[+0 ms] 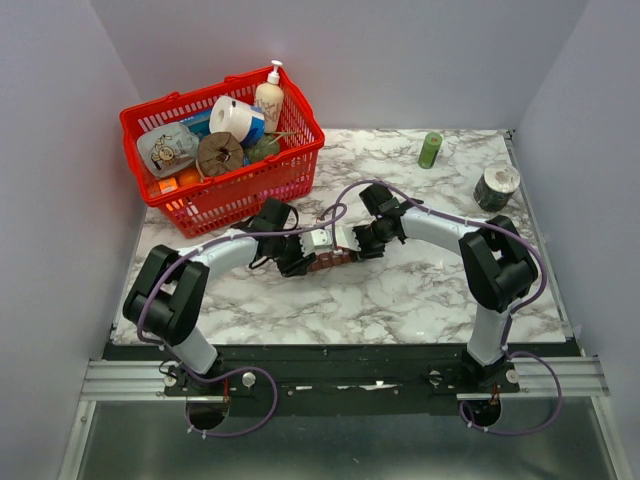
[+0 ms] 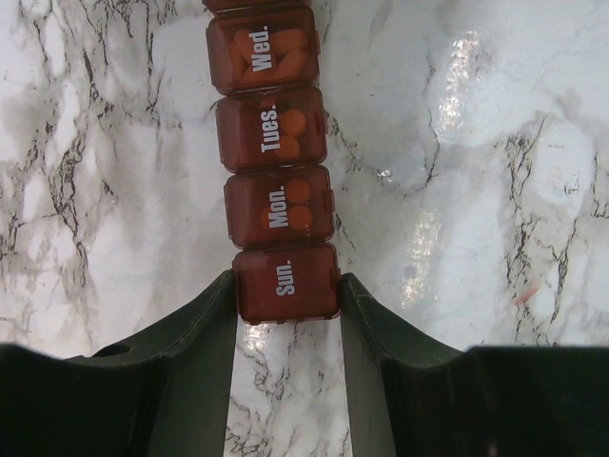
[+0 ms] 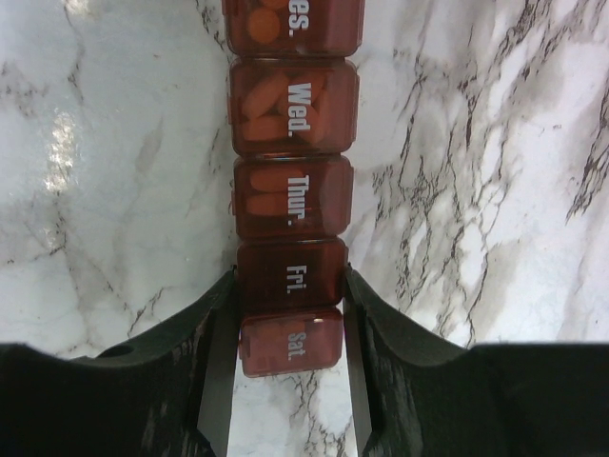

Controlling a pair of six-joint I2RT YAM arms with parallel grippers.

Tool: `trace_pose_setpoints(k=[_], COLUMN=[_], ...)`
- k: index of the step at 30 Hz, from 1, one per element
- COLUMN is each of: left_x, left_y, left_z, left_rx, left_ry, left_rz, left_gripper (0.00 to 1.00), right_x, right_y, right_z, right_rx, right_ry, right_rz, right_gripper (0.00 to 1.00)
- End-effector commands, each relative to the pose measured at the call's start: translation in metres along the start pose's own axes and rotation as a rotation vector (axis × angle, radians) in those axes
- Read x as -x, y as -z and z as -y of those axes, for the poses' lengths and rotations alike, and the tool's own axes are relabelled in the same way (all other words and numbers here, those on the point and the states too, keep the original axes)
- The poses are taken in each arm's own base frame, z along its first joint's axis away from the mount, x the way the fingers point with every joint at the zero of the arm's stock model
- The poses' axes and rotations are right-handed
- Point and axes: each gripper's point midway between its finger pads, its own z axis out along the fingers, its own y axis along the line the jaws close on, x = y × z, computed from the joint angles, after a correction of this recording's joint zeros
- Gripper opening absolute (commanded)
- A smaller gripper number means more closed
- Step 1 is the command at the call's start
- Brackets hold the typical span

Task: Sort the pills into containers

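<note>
The containers are one dark red-brown pill strip (image 1: 333, 258) lying flat on the marble table between my two grippers. In the left wrist view the strip (image 2: 276, 190) runs away from me. My left gripper (image 2: 287, 286) is shut on its "Sun." end, with both fingers touching the sides. Orange pills (image 2: 290, 205) show through the Mon., Tues. and Wed. lids. In the right wrist view my right gripper (image 3: 290, 286) is shut on the strip (image 3: 293, 200) at "Fri.", with "Sat." between the fingers. Orange pills (image 3: 271, 105) show under "Wed.". All visible lids are closed.
A red plastic basket (image 1: 250, 185) full of household items stands at the back left, just behind the left arm. A green bottle (image 1: 430, 150) and a grey roll (image 1: 496, 186) stand at the back right. A small pink speck (image 2: 526, 293) lies on the marble.
</note>
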Motion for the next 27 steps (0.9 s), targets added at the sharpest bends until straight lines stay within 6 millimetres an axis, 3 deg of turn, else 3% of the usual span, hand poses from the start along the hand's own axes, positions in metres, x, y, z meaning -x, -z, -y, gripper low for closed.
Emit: trace_pose_setpoints(k=[1, 27], left_x=[0.002, -0.006], left_y=[-0.007, -0.009], left_z=[0.019, 0.028], left_rx=[-0.110, -0.175], left_ry=[0.116, 0.276], left_rz=[-0.005, -0.044], left_gripper=[0.18, 0.20], right_x=[-0.018, -0.021], right_y=[-0.015, -0.018], right_z=[-0.016, -0.014], right_rx=[0.034, 0.028], right_ry=[0.003, -0.003], right_rz=[-0.069, -0.080], right_gripper=[0.27, 0.27])
